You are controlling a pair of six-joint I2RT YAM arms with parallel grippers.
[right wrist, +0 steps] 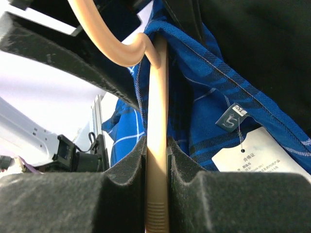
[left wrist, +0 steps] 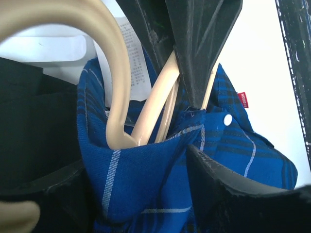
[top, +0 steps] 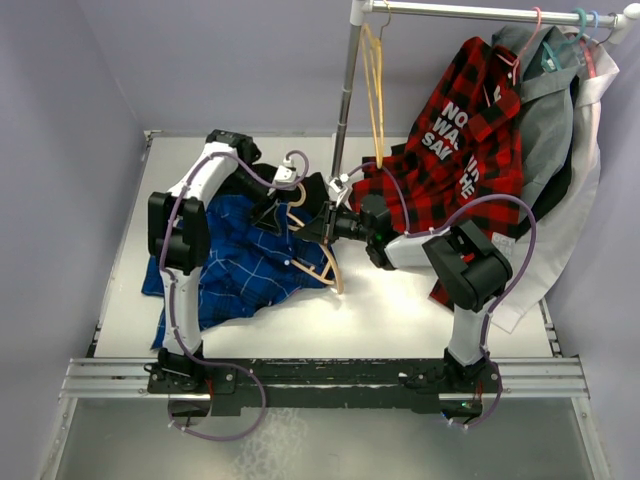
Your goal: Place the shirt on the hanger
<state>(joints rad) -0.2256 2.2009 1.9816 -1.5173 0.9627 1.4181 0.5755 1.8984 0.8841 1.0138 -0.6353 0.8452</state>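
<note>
Right gripper [right wrist: 157, 160] first: both foam pads squeezed tight on a straight bar of the hanger [right wrist: 157, 97], the pale tan rod running up the middle of the right wrist view with no gap either side. Just past the fingers, the hanger's curved hook sweeps off to the upper left. The shirt [right wrist: 209, 92], bright blue with thin white check, drapes right alongside the bar, and a white paper tag [right wrist: 252, 155] dangles at the lower right.

Over to the left gripper [left wrist: 138, 165]: the jaws are still fairly wide open and closing, with a bunched fold of the blue cloth between the black fingers [left wrist: 233, 194], so it is not yet holding the shirt. The tan hanger bars dip into that fold at the frame's centre, with the other gripper's dark fingers coming down from the top.

From overhead, the two grippers meet at mid-frame. The shirt spreads left of centre on the white table [top: 390, 310], under the left arm, one hanger arm poking out at its right edge. Upper right, a red plaid shirt [top: 470, 130] hangs from the rail [top: 480, 10]; a second tan hanger [top: 374, 90] hangs beside the pole.
</note>
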